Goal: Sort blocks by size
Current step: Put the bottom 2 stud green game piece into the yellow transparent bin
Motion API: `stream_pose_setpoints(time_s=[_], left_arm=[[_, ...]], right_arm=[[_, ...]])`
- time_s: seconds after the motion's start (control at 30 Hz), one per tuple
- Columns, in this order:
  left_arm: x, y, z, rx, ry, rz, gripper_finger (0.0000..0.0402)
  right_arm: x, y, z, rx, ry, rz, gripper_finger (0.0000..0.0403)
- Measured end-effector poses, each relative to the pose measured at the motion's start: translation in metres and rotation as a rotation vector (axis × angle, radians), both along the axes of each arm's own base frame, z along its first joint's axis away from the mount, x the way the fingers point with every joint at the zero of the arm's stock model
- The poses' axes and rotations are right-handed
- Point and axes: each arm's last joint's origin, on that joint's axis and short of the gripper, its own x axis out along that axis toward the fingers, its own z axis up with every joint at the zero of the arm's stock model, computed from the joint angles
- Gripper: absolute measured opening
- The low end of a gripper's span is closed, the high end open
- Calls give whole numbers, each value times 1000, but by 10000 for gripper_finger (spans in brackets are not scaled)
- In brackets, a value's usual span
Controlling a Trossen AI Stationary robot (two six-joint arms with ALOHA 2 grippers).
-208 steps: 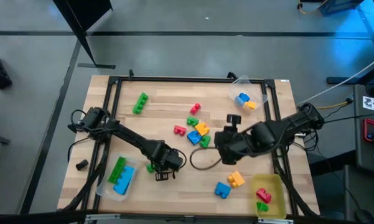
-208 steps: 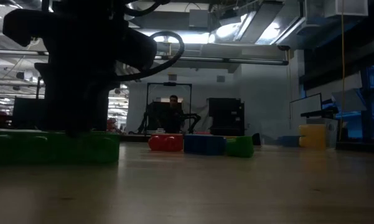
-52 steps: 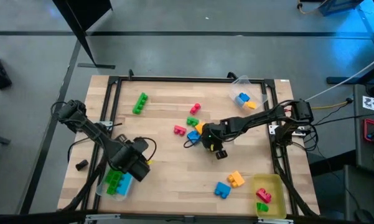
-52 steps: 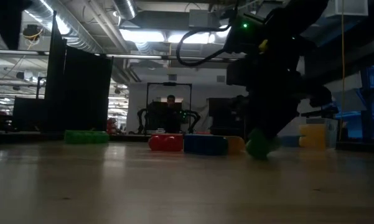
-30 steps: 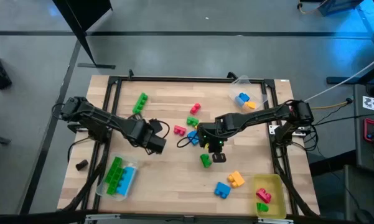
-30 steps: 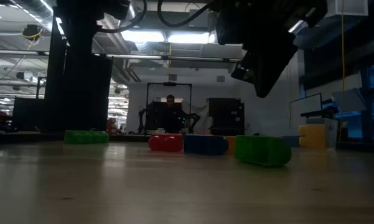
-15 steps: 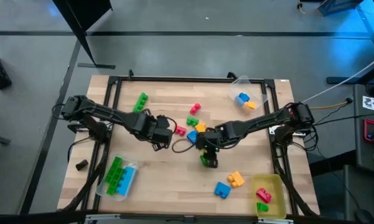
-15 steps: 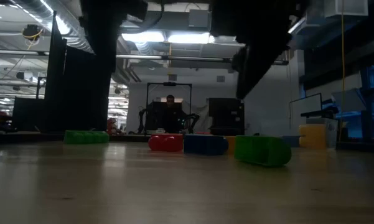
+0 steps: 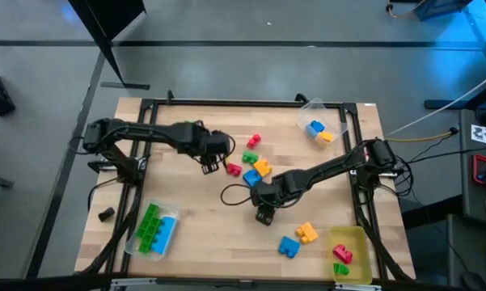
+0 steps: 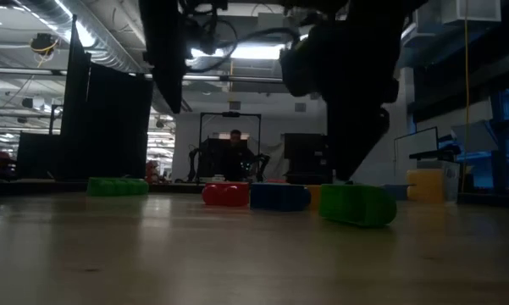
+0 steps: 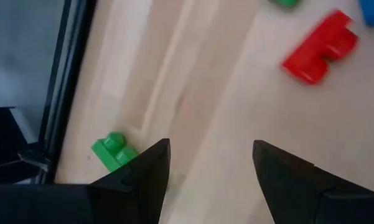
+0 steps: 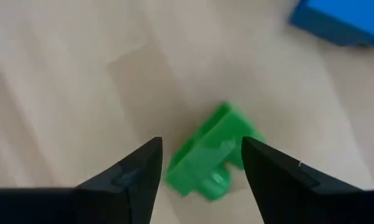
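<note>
Wooden table (image 9: 202, 234) w/ black frame rails, grey floor around it. Low view looks across the top into a big dim room: ceiling lights, dark partitions, a person (image 10: 235, 138) seated far back by another rig.

Left arm reaches in from the table's left edge twd centre; left gripper (image 9: 211, 165) hangs over bare wood just beside a red block (image 9: 234, 170), fingers spread, nothing betw them. Its wrist view shows that red block (image 11: 319, 47) ahead and a green block (image 11: 114, 150) partly hidden behind one finger. Right arm stretches from the right edge; right gripper (image 9: 264, 214) is low over a small green block (image 12: 213, 158), fingers apart, astride it but not touching as far as can be told. In high view the gripper covers that block; low view shows it lying on the wood (image 10: 356, 204).

Clear tray (image 9: 141, 246) at front left holds a long green block (image 9: 150, 225) and a long blue one (image 9: 164, 234). Yellow tray (image 9: 354, 239) front right holds a red (image 9: 343, 255) and a green piece. Clear tray (image 9: 309, 109) at back right holds blue + orange blocks. Loose: long green block (image 9: 182, 134) back left, a cluster of red, green, blue, orange blocks (image 9: 257, 166) at centre, blue block (image 9: 289, 246) and orange block (image 9: 306, 234) nr the yellow tray.
</note>
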Motion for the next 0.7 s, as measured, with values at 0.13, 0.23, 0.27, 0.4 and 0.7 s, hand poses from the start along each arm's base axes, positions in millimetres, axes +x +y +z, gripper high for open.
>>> stream_pose_setpoints(time_s=[0.13,0.23,0.27,0.4,0.7], left_arm=[[2,16,1,9,-18,14,214],[3,23,1,7,-34,18,214],[3,24,1,6,-36,16,214],[3,26,1,6,-42,19,214],[3,26,1,9,-33,-3,214]], right_arm=[[1,-2,-6,-61,13,-79,221],[2,-3,-8,-96,7,-109,221],[2,-4,-8,-99,7,-110,221],[2,-3,-8,-85,10,-105,221],[3,-2,-29,-81,91,-93,220]])
